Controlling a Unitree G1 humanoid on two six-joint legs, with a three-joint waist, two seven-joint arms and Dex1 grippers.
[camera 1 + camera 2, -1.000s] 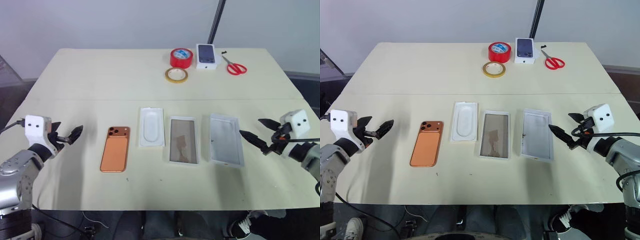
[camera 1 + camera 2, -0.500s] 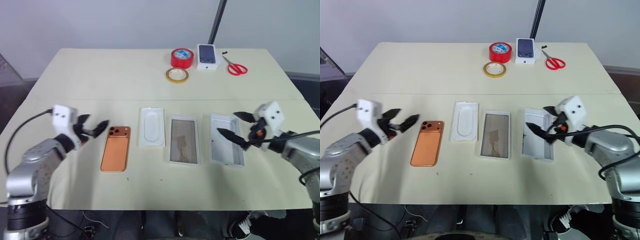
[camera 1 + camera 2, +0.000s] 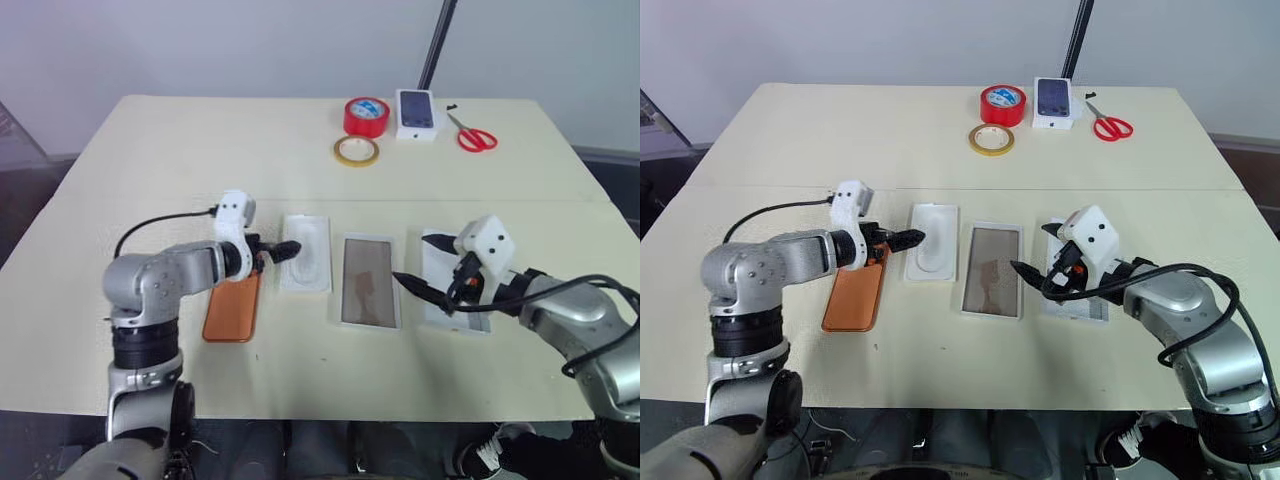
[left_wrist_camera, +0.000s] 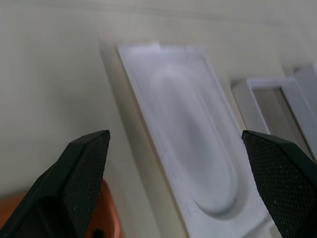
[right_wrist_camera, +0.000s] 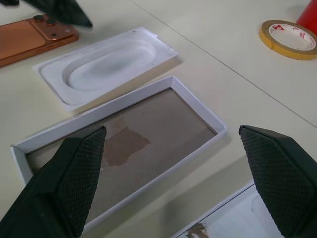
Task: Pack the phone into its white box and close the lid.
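The orange phone point(image 3: 232, 315) lies back up on the table, left of a white moulded insert point(image 3: 305, 255). Right of the insert sits the white box point(image 3: 368, 282), open, with a brownish floor. The lid point(image 5: 230, 223) lies inside up at the far right. My left gripper point(image 4: 176, 136) is open above the phone's camera end, its tips reaching over the insert's near edge. My right gripper point(image 3: 1032, 247) is open and empty, hovering over the gap between box and lid and pointing at the box.
At the table's far side stand a red tape roll point(image 3: 365, 116), a yellow tape ring point(image 3: 355, 150), a small white box with a dark phone picture point(image 3: 417, 112) and red scissors point(image 3: 473, 135).
Both arms swung inward. The left gripper moved right, from left of the phone to over it. The right gripper moved left, from beyond the lid to the box's edge. Both stayed open.
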